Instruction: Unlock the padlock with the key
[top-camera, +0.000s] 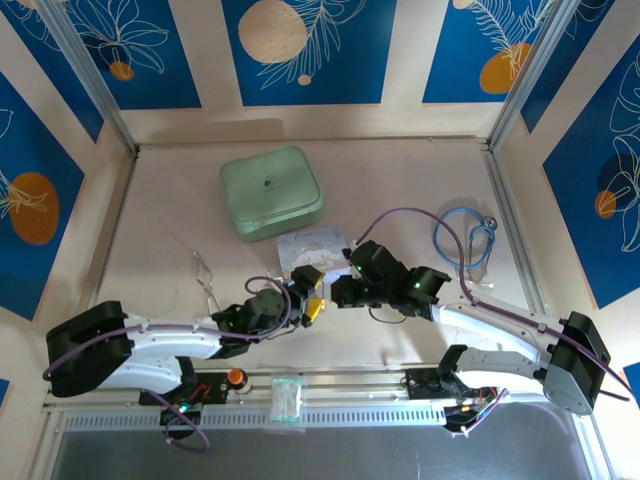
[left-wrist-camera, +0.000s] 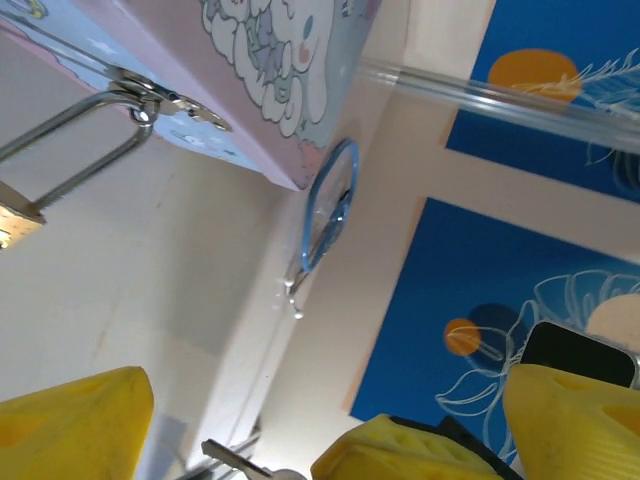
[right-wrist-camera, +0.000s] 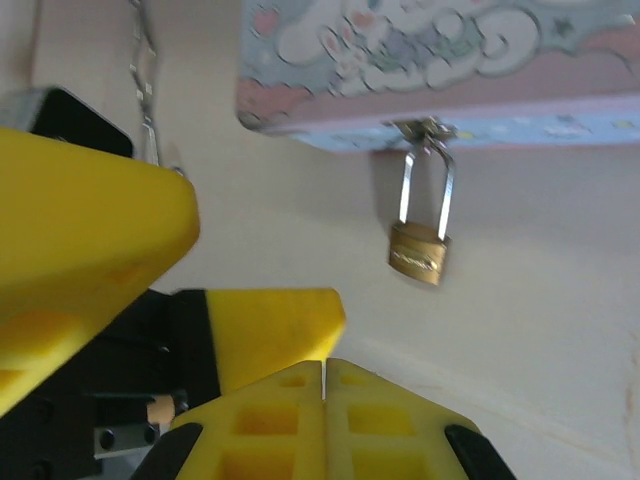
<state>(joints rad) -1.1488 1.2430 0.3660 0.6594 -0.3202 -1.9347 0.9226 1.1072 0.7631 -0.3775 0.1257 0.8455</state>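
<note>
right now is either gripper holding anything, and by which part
The right gripper looks shut on the tiny pale metal key, by an end hidden in its grip; the left gripper is open and empty.

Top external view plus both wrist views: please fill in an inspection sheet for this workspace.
Surface: beige table, bare parts look clean.
Job's things: padlock hangs by its shackle from the clasp of the pastel tin. The key tip shows low in the left wrist view, and the right gripper holds it.
Clutter: green box; thin silver scissors; blue looped cord.
Grippers: left gripper fingers apart; right gripper fingers pressed together; both just in front of the tin.
Cables: purple cables run along both arms.
Surroundings: blue floral wall panels.
</note>
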